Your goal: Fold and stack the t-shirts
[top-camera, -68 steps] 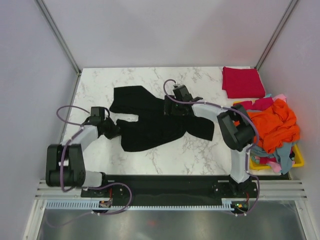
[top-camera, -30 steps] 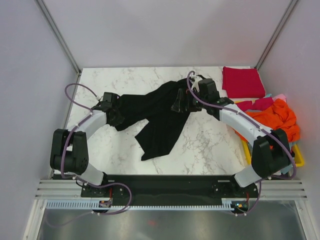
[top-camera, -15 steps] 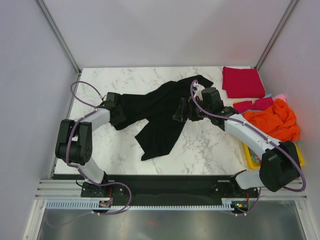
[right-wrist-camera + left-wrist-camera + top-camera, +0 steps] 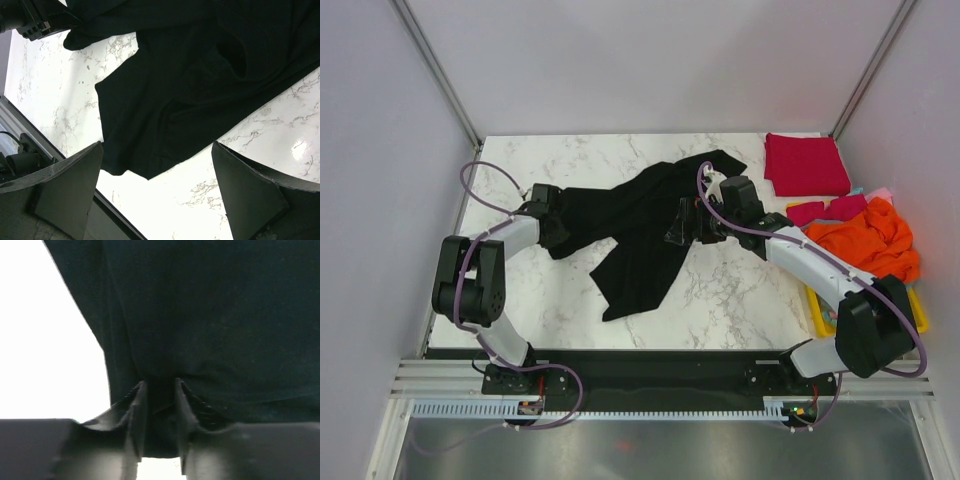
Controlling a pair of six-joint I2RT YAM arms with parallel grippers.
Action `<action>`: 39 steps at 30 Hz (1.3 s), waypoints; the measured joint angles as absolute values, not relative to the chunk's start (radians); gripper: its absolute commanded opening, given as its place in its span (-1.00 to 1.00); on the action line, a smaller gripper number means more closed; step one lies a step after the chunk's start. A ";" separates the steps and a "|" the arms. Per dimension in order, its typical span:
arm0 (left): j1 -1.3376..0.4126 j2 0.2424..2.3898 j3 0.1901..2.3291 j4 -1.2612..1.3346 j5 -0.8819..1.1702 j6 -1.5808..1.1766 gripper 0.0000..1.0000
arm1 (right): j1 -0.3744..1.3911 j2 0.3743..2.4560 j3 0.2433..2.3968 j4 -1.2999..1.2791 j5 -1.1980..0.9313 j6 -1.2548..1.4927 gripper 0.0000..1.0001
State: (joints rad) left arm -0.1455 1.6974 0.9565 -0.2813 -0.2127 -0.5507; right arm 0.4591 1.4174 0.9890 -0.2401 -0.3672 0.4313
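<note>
Black shirt (image 4: 640, 225) is spread, crumpled, across the middle of the table (image 4: 520, 160), with one tail trailing toward 6 o'clock. The left gripper is closing at its 9 o'clock edge. The right gripper (image 4: 157, 147) is held over its 3 o'clock side, jaws spread wide. A folded red shirt (image 4: 806, 165) is laid at 1 o'clock, and an orange one (image 4: 870, 240) is heaped at 3 o'clock.

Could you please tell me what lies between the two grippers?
The black t-shirt fills that stretch in the top view; the left gripper is closing on it, and the open right gripper hovers over it.
</note>
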 measured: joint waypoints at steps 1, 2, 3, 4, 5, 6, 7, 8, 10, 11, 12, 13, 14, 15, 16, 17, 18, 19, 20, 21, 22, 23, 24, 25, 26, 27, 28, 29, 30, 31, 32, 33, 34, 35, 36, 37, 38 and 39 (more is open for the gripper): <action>-0.144 1.697 0.957 -0.281 -0.212 -0.551 -0.56 | 0.459 1.419 0.989 -0.240 -0.366 0.430 0.96; -0.142 1.697 0.958 -0.281 -0.212 -0.551 -0.63 | 0.459 1.419 0.989 -0.240 -0.366 0.429 0.96; -0.141 1.697 0.959 -0.281 -0.211 -0.551 -0.81 | 0.459 1.420 0.989 -0.240 -0.365 0.429 0.96; -0.141 1.697 0.961 -0.281 -0.210 -0.553 -0.89 | 0.459 1.420 0.989 -0.240 -0.362 0.428 0.96; -0.141 1.697 0.965 -0.282 -0.210 -0.553 -0.96 | 0.459 1.420 0.989 -0.240 -0.356 0.427 0.96; -0.141 1.695 0.970 -0.286 -0.209 -0.553 -0.96 | 0.459 1.420 0.989 -0.240 -0.344 0.425 0.96; -0.141 1.690 0.976 -0.296 -0.207 -0.553 -0.96 | 0.459 1.422 0.989 -0.241 -0.331 0.423 0.96; -0.141 1.683 0.982 -0.307 -0.207 -0.553 -0.96 | 0.458 1.424 0.990 -0.241 -0.310 0.422 0.96; -0.141 1.651 1.007 -0.347 -0.202 -0.553 -0.96 | 0.442 1.444 1.007 -0.250 -0.289 0.416 0.96; -0.141 1.627 1.023 -0.369 -0.199 -0.553 -0.96 | 0.428 1.461 1.027 -0.261 -0.281 0.413 0.96; -0.141 1.598 1.045 -0.393 -0.197 -0.552 -0.96 | 0.408 1.491 1.062 -0.274 -0.275 0.410 0.96; -0.140 1.574 1.066 -0.415 -0.192 -0.552 -0.96 | 0.383 1.527 1.105 -0.282 -0.266 0.409 0.96; -0.139 1.542 1.100 -0.443 -0.185 -0.551 -0.96 | 0.355 1.565 1.153 -0.290 -0.253 0.410 0.96; -0.138 1.514 1.140 -0.470 -0.178 -0.550 -0.96 | 0.329 1.599 1.199 -0.296 -0.237 0.410 0.96; -0.135 1.491 1.180 -0.489 -0.175 -0.546 -0.96 | 0.303 1.637 1.250 -0.304 -0.216 0.411 0.96; -0.130 1.469 1.229 -0.514 -0.170 -0.539 -0.96 | 0.283 1.673 1.303 -0.321 -0.189 0.411 0.96; -0.124 1.452 1.268 -0.530 -0.164 -0.528 -0.96 | 0.264 1.715 1.360 -0.332 -0.156 0.412 0.96; -0.117 1.439 1.296 -0.538 -0.162 -0.519 -0.96 | 0.244 1.770 1.439 -0.350 -0.123 0.414 0.96; -0.105 1.424 1.326 -0.553 -0.157 -0.508 -0.96 | 0.231 1.819 1.505 -0.357 -0.094 0.415 0.96; -0.091 1.409 1.345 -0.557 -0.154 -0.496 -0.96 | 0.220 1.867 1.565 -0.373 -0.070 0.416 0.96; -0.074 1.396 1.354 -0.566 -0.150 -0.485 -0.96 | 0.210 1.921 1.636 -0.383 -0.048 0.418 0.95; -0.052 1.385 1.357 -0.577 -0.144 -0.476 -0.96 | 0.201 1.973 1.701 -0.398 -0.030 0.419 0.95; -0.031 1.378 1.357 -0.584 -0.133 -0.468 -0.96 | 0.192 2.028 1.761 -0.405 -0.012 0.422 0.92; -0.001 1.375 1.357 -0.598 -0.125 -0.460 -0.96 | 0.183 2.077 1.819 -0.424 0.006 0.423 0.92; 0.025 1.375 1.356 -0.607 -0.119 -0.454 -0.96 | 0.176 2.119 1.866 -0.436 0.017 0.424 0.90; 0.047 1.379 1.354 -0.615 -0.113 -0.450 -0.96 | 0.167 2.178 1.926 -0.449 0.030 0.427 0.87; 0.064 1.381 1.349 -0.621 -0.109 -0.447 -0.96 | 0.160 2.218 1.966 -0.457 0.036 0.430 0.85; 0.075 1.381 1.339 -0.622 -0.102 -0.447 -0.96 | 0.153 2.262 2.006 -0.471 0.043 0.432 0.83; 0.080 1.381 1.329 -0.623 -0.094 -0.446 -0.96 | 0.148 2.292 2.032 -0.479 0.045 0.434 0.82; 0.081 1.381 1.321 -0.622 -0.086 -0.446 -0.96 | 0.143 2.339 2.076 -0.500 0.044 0.435 0.82; 0.081 1.381 1.308 -0.623 -0.067 -0.446 -0.96 | 0.139 2.374 2.115 -0.508 0.041 0.435 0.81; 0.083 1.381 1.305 -0.624 -0.063 -0.446 -0.96 | 0.133 2.418 2.157 -0.508 0.039 0.437 0.80; 0.084 1.381 1.298 -0.622 -0.043 -0.446 -0.96 | 0.130 2.455 2.198 -0.518 0.025 0.437 0.80; 0.086 1.381 1.292 -0.621 -0.031 -0.446 -0.96 | 0.128 2.489 2.234 -0.511 0.009 0.437 0.79; 0.090 1.381 1.286 -0.619 -0.015 -0.446 -0.96 | 0.126 2.519 2.263 -0.502 -0.005 0.438 0.77; 0.095 1.382 1.281 -0.618 0.000 -0.446 -0.96 | 0.127 2.545 2.283 -0.487 -0.019 0.440 0.76; 0.098 1.382 1.276 -0.618 0.011 -0.446 -0.96 | 0.127 2.566 2.295 -0.470 -0.032 0.443 0.75; 0.101 1.382 1.272 -0.618 0.020 -0.446 -0.96 | 0.128 2.582 2.304 -0.456 -0.041 0.448 0.73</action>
